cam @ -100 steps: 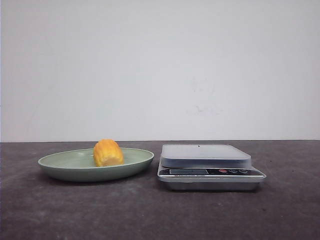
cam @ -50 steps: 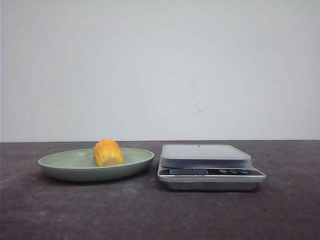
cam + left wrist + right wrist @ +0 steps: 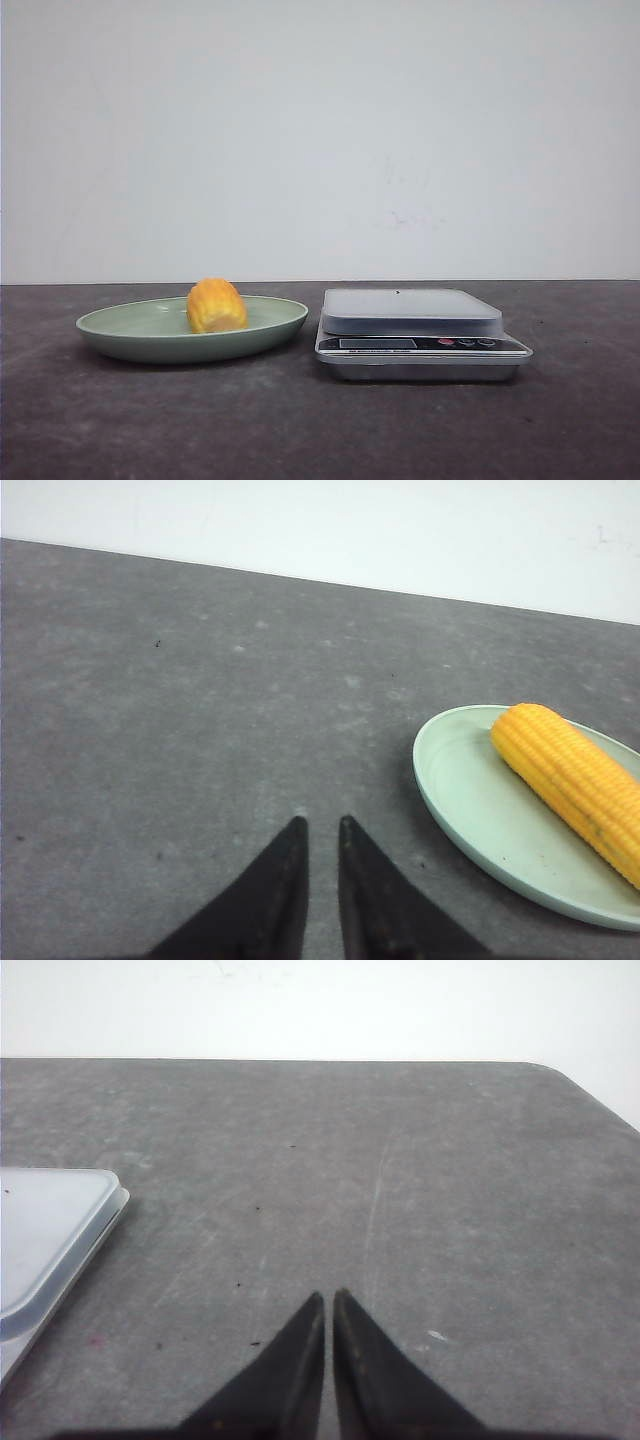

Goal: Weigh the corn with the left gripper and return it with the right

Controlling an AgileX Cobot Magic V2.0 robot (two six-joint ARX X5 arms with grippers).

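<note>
The corn, a yellow-orange cob with rows of kernels, lies on a pale green plate left of the table's middle. The left wrist view shows the corn lengthwise on the plate, off to one side of my left gripper. That gripper hovers over bare table, shut, with only a narrow slit between its black fingers and nothing held. My right gripper is shut and empty too, over bare table beside the scale. Neither gripper shows in the front view.
A silver kitchen scale with a pale platform stands just right of the plate. The table top is dark grey, with a white wall behind. The table's far right corner is rounded.
</note>
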